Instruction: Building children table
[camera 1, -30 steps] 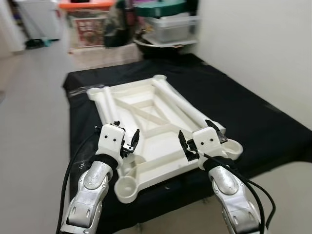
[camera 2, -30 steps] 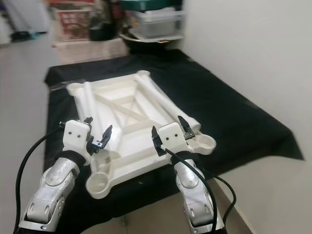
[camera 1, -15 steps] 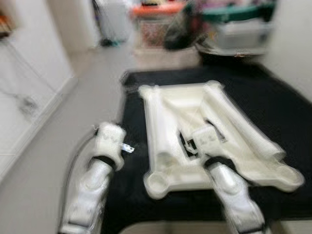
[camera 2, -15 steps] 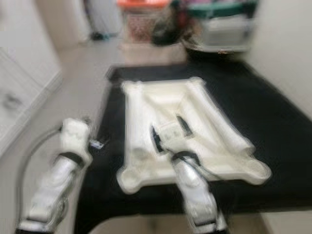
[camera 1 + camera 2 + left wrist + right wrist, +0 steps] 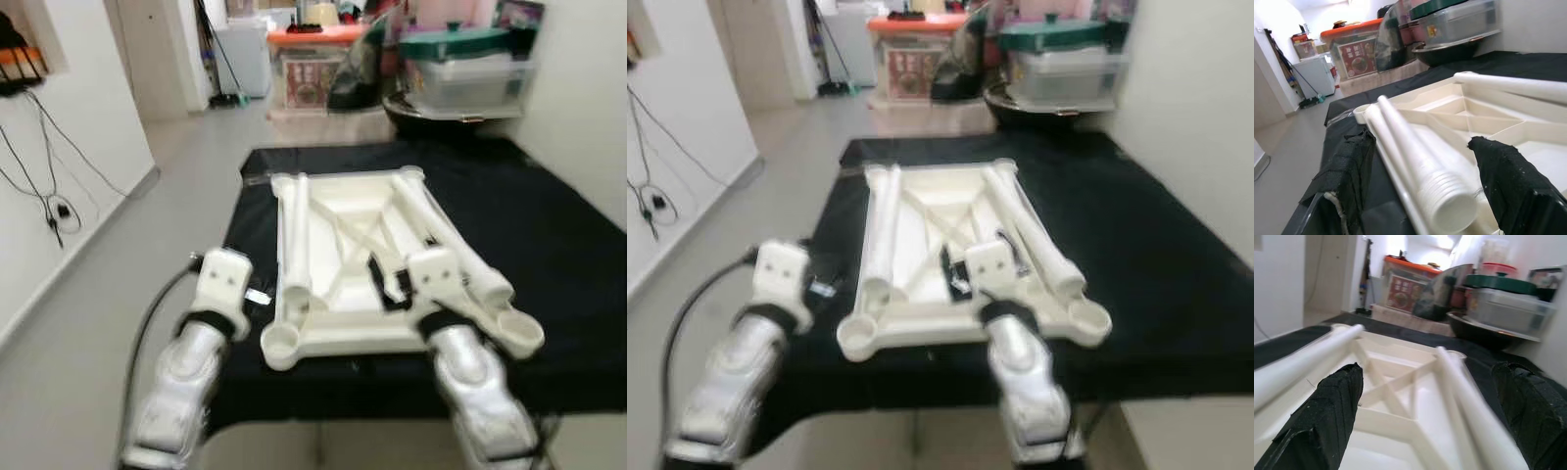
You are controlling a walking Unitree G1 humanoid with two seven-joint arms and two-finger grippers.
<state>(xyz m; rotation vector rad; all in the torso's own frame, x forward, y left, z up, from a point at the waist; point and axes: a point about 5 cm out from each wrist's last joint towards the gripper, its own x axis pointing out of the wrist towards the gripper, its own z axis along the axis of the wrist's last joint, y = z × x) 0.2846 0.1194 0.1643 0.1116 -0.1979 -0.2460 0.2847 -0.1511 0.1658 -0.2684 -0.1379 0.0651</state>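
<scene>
A white plastic table top (image 5: 348, 328) lies upside down on a black-covered surface (image 5: 549, 245). Two white tube legs lie along it, the left leg (image 5: 295, 240) and the right leg (image 5: 446, 240). Round sockets sit at the near corners (image 5: 279, 342). My left gripper (image 5: 253, 295) is open beside the top's left edge; in the left wrist view its fingers (image 5: 1347, 171) stand either side of the left leg's open end (image 5: 1449, 213), without touching it. My right gripper (image 5: 392, 284) is open above the near middle of the top, and its fingers (image 5: 1327, 421) frame the ribbed underside (image 5: 1400, 396).
Storage bins stand behind the surface: an orange-lidded one (image 5: 315, 54), a green-lidded one (image 5: 460, 44) on a clear box, and a dark pan (image 5: 441, 108). A white wall with hanging cables (image 5: 49, 196) runs along the left, with open floor (image 5: 186, 196) between. Another wall closes the right.
The whole view has swung and sharpened, so the camera moved; the top now lies end-on. My left gripper now sits off the top's left edge. Both grippers stay open.
</scene>
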